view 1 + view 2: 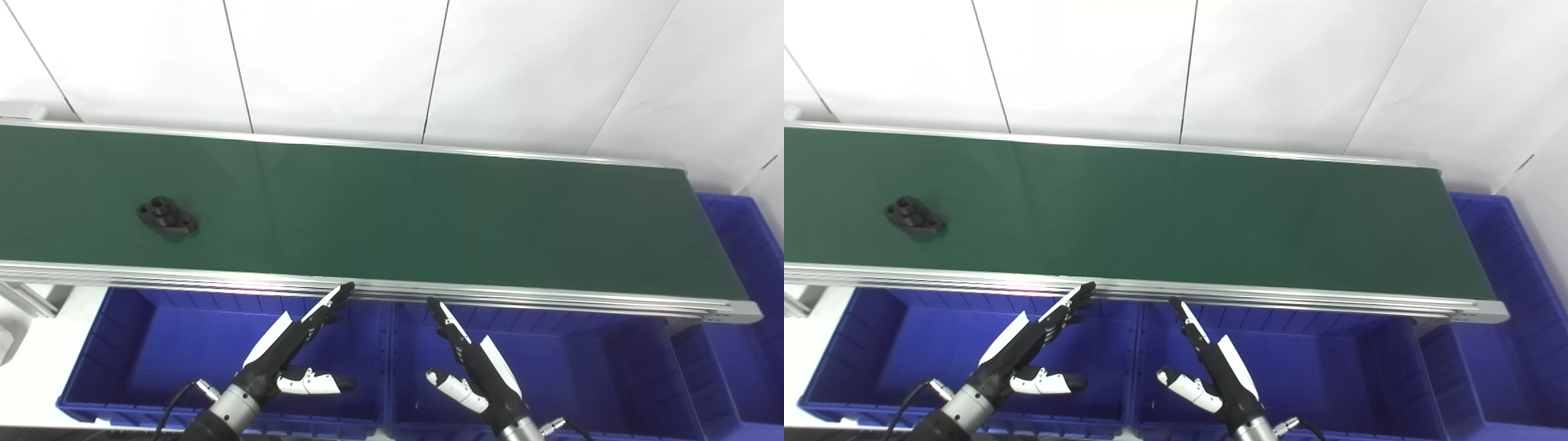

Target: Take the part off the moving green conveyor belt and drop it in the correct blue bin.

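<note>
Smooth green belt (pixel 429 214); black flanged part (pixel 166 217) far left.

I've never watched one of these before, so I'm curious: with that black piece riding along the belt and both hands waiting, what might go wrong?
1. The black part lies far to the left on the green belt, well away from the open left hand and right hand; a mistimed reach could miss it.
2. A missed part might ride off the belt's end into the end bin.
3. The left bin and middle bin adjoin, so a careless drop could land wrong.
</note>
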`<state>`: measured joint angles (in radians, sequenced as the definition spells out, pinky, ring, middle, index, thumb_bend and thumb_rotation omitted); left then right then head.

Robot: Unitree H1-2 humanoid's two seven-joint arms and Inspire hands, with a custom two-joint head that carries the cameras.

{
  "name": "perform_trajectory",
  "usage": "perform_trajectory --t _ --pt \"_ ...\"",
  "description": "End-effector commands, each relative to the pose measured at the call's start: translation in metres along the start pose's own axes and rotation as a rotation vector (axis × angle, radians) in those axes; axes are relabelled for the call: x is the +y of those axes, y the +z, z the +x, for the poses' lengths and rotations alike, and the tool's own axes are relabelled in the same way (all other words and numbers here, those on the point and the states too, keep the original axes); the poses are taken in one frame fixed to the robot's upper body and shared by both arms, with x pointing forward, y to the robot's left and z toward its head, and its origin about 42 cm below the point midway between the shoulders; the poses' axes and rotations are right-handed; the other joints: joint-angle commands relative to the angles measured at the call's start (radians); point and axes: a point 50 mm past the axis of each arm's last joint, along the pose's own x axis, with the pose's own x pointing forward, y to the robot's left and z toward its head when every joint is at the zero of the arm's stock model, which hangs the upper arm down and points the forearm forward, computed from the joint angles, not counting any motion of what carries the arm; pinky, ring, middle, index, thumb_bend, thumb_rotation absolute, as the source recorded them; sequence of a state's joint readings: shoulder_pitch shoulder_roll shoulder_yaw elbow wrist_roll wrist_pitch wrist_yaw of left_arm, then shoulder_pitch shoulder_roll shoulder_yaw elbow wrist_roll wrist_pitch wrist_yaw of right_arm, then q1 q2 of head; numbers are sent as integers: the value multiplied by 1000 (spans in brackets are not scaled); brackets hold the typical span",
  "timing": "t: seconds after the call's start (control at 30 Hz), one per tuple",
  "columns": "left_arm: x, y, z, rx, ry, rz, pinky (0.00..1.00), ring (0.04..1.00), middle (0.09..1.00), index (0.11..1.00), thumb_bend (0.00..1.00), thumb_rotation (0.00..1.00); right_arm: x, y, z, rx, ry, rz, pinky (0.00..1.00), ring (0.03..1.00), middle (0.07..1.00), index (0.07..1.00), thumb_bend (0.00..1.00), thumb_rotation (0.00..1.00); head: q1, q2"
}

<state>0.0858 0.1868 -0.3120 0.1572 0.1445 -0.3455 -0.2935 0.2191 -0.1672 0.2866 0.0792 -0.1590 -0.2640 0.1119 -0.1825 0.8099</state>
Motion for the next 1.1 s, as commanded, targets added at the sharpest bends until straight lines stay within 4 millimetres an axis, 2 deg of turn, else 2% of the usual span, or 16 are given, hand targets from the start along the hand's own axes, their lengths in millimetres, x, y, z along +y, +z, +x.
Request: perform_trajectory --t 0.0,0.43,0.63,0.77,1.07 --pt "6 9 4 -49 13 18 894 967 989 981 829 600 -4 13 5 -78 11 -1 1000 1000 1000 1000 935 897 0 1" --pt "6 9 5 -48 16 19 897 968 988 978 836 598 -4 15 6 -59 11 -41 1000 1000 1000 1000 952 950 3 5" --pt "6 9 5 -52 10 16 876 962 988 979 824 591 -4 13 5 -68 -12 -27 1000 1000 1000 1000 929 930 5 3" --pt "6 8 4 -37 0 7 917 981 997 986 837 598 -4 12 5 -62 -37 -26 1000 1000 1000 1000 915 920 4 2" --pt "6 8 4 -40 -5 9 920 980 997 984 836 599 0 14 4 -65 -163 -50 1000 1000 1000 1000 840 828 6 -6"
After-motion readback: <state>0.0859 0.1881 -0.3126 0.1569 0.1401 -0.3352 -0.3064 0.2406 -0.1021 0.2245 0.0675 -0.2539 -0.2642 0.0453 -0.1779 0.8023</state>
